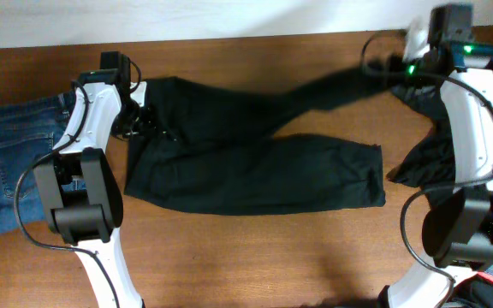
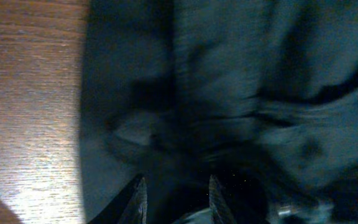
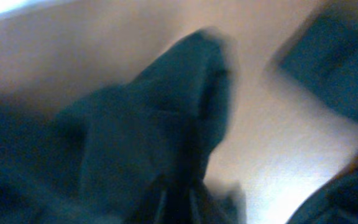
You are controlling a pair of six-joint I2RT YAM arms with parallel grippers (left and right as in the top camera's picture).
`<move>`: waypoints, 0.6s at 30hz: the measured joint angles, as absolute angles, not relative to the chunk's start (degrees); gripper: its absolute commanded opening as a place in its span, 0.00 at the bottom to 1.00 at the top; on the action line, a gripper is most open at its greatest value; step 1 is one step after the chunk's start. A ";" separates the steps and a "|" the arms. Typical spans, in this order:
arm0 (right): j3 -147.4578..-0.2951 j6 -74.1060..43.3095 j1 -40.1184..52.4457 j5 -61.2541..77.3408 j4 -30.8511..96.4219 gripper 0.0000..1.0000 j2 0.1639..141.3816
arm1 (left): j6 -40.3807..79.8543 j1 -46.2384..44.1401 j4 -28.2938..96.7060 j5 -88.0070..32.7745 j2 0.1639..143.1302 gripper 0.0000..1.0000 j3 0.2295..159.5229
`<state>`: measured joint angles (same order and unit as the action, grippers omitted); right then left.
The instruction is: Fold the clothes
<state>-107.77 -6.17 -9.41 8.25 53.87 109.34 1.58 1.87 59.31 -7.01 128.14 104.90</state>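
Trousers (image 1: 246, 171) of soft black fabric lie spread across the middle of the brown wooden table (image 1: 255, 257), waist toward the table's left side, and no fold has been made in them yet. One leg rests flat toward the table's near side, its cuff pointing to the table's right. The other leg runs up and away toward the table's far right corner, where the right gripper (image 1: 398, 70) has its end. The right wrist view is blurred, but the cloth rises in a peak straight out of the closed-looking jaws, so I judge the gripper pinched on that leg. The left gripper (image 1: 135, 120) sits at the waist on the table's left side. Its fingers (image 2: 138, 199) stand a little apart with dark cloth bunched beneath them, not holding the waistband. A pair of blue denim jeans (image 1: 20, 162) lies at the table's left edge, looking compact, perhaps already folded. A crumpled black garment (image 1: 426, 158) lies at the table's right edge, under the right arm, unfolded. By my reading the job is at an early stage: laying out the far leg, every fold of the trousers and the crumpled piece all remain.
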 measured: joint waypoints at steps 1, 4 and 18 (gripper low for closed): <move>-108.31 -9.23 -9.39 4.60 51.70 0.36 109.36 | 1.58 1.80 59.29 -7.07 128.14 0.33 104.90; -108.55 -14.83 -10.04 -1.21 52.45 0.48 111.00 | 1.58 1.74 59.51 -7.11 128.14 0.33 104.90; -107.46 -14.85 -11.14 -6.48 65.54 0.66 120.53 | 1.34 1.72 60.38 -7.11 128.14 0.33 104.90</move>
